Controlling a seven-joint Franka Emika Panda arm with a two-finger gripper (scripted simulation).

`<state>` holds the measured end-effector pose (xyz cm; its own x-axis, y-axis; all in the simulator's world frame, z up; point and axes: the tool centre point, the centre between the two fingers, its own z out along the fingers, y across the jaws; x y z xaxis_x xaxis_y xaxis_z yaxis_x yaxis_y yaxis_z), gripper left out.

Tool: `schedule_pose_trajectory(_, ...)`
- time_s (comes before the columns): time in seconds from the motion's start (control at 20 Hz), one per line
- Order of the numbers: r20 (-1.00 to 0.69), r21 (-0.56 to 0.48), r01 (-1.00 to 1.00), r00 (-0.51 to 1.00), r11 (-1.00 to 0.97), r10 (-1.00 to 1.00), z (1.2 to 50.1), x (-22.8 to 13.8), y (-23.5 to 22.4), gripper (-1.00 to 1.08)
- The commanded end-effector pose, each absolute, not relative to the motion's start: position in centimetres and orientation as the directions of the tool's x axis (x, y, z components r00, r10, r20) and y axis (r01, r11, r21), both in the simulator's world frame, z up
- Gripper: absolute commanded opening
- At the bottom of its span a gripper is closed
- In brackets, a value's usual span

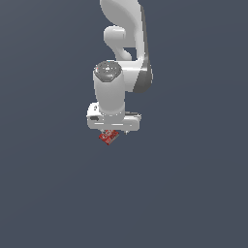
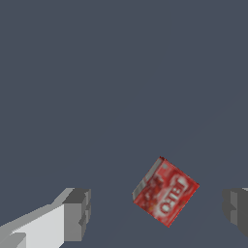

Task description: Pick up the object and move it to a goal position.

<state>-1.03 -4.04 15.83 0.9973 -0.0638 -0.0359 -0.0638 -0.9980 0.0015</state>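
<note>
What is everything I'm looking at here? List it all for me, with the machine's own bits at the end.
red box: one, red with whitish marks on its faces, lying between the two fingers and touching neither in the wrist view; in the exterior view it peeks out just beneath the gripper, turned at an angle to it.
ground: one, plain dark grey-blue, filling the rest of both views.
arm: one, white with grey joints, coming down from the top of the exterior view.
gripper: one, white body, jaws spread wide, directly above the box.
fingers: two, grey, one on each side of the box with clear gaps.
</note>
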Motion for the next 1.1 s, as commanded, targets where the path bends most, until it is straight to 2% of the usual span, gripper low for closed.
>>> schedule_pose_trajectory(0.0,-0.036,0.001,-0.064,0.997,-0.998,-0.064,15.8,-1.0,-4.0,1.00)
schedule_pose_trajectory(0.4,-0.023,0.013,-0.075,0.997,-0.997,-0.075,17.1,-1.0,-7.0,1.00)
schedule_pose_trajectory(1.05,-0.020,0.008,-0.161,0.987,-0.987,-0.161,15.4,-1.8,-7.0,1.00)
